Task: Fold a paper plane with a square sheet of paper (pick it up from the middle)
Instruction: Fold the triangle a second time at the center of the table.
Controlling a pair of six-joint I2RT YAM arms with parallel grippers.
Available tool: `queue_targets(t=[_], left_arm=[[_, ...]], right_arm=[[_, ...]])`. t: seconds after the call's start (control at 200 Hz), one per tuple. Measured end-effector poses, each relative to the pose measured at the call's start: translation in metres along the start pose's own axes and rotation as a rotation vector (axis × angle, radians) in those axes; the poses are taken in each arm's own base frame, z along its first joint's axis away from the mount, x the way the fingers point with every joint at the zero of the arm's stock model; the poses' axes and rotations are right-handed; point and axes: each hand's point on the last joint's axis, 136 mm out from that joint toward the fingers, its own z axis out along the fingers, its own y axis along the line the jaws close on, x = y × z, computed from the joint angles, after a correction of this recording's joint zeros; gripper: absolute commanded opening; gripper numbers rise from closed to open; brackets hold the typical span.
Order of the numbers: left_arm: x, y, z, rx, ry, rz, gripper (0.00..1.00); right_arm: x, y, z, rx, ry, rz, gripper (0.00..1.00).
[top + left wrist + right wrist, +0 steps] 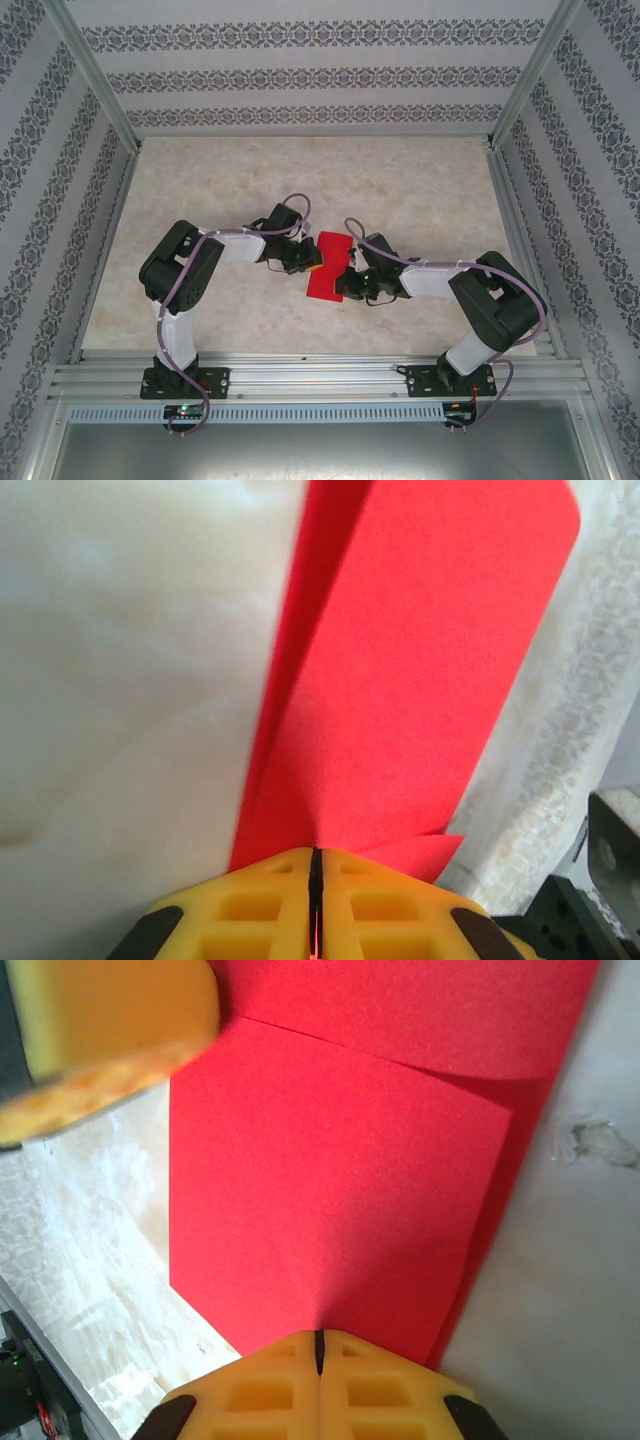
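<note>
- Left gripper: jaws slightly apart, moving over the square sheet of paper without gripping it. A sliver of red shows in the slit between its yellow fingers.
- Right gripper: jaws closed, pinching one edge, with the red sheet fanning out from them.
- Position of the sheet: lying on the middle of the bench, with only the right gripper closed on it. It is already doubled, one flap overlapping another along a straight crease.
- Step in hand (judged): forming a fold. The right pinch should hold firm while the left gripper moves over the paper, and the edges should be aligned before any crease is pressed. Pulling at the sheet risks tearing so thin a paper, and slack risks a skewed fold.
- Containers: the sheet lies in no tray or box but on the bench top.
</note>
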Motion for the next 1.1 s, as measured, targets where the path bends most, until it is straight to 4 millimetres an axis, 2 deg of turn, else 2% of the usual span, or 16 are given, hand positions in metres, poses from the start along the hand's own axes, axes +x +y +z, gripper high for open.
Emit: queue_targets(t=[0.26, 0.375, 0.445, 0.52, 0.6, 0.649, 0.714, 0.774, 0.869, 1.019, 1.099], left_arm=[[-0.032, 0.016, -0.017, -0.035, -0.059, -0.033, 0.14], [-0.034, 0.015, -0.025, -0.044, -0.067, -0.027, 0.15], [-0.03, 0.004, -0.031, -0.032, -0.07, -0.001, 0.15], [-0.02, -0.017, -0.034, 0.0, -0.064, 0.051, 0.14], [-0.001, -0.037, -0.026, 0.037, -0.028, 0.104, 0.13], [0.011, -0.042, -0.018, 0.049, -0.002, 0.128, 0.13], [0.026, -0.042, -0.008, 0.053, 0.039, 0.137, 0.12], [0.034, -0.033, 0.002, 0.041, 0.065, 0.128, 0.11], [0.037, -0.015, 0.013, -0.002, 0.081, 0.098, 0.11], [0.033, -0.012, 0.013, -0.008, 0.072, 0.094, 0.1], [0.033, -0.012, 0.013, -0.009, 0.071, 0.094, 0.1]], right_arm=[[0.0, 0.001, 0.001, 0.001, 0.007, 0.002, 0.0], [-0.001, 0.002, 0.0, 0.004, 0.01, 0.005, 0.0], [-0.001, 0.002, 0.0, 0.007, 0.013, 0.008, 0.0], [-0.001, 0.002, 0.0, 0.012, 0.017, 0.011, 0.01], [-0.001, 0.002, 0.0, 0.016, 0.021, 0.014, 0.01], [-0.001, 0.002, 0.0, 0.018, 0.023, 0.016, 0.01], [-0.001, 0.002, 0.0, 0.02, 0.025, 0.017, 0.01], [-0.001, 0.002, -0.001, 0.021, 0.026, 0.019, 0.01], [0.0, 0.002, -0.001, 0.022, 0.028, 0.021, 0.03], [0.002, 0.003, -0.005, 0.029, 0.036, 0.034, 0.04], [-0.001, 0.011, -0.009, 0.014, 0.029, 0.03, 0.05]])
